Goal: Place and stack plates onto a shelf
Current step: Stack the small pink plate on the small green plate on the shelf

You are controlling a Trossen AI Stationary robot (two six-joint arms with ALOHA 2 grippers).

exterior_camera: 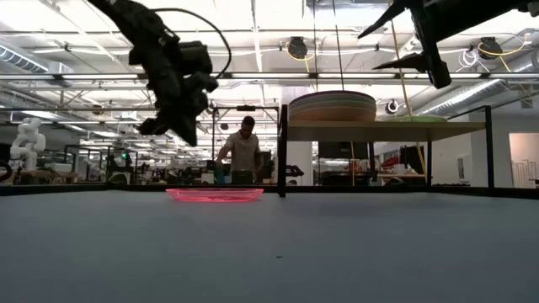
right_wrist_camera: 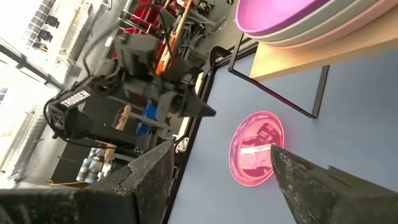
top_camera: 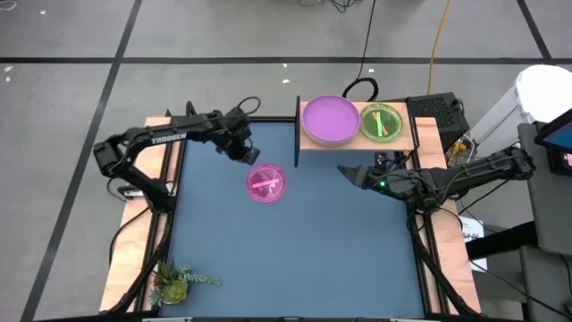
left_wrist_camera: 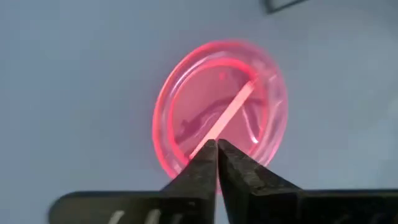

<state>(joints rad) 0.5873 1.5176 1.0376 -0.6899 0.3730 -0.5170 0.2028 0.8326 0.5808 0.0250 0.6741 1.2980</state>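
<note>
A small translucent pink plate [top_camera: 266, 183] [left_wrist_camera: 217, 115] [right_wrist_camera: 256, 155] with a centre bar lies flat on the blue table top. My left gripper [top_camera: 251, 158] [left_wrist_camera: 216, 144] [exterior_camera: 185, 135] hangs shut in the air just left of and above it, touching nothing. The shelf [top_camera: 407, 140] [exterior_camera: 387, 130] stands at the far edge. It carries a stack of larger plates with the purple plate [top_camera: 330, 119] [right_wrist_camera: 292, 15] on top, and the green plate [top_camera: 382, 122] beside it. My right gripper [top_camera: 344, 170] [right_wrist_camera: 221, 177] [exterior_camera: 383, 46] is open, raised in front of the shelf, pointing toward the pink plate.
A small potted plant [top_camera: 174, 282] sits at the near left corner. Wooden side rails [top_camera: 134, 233] run along both sides of the table. Cables [top_camera: 357, 87] lie beyond the far edge. In the low view a person [exterior_camera: 244, 151] stands in the room behind.
</note>
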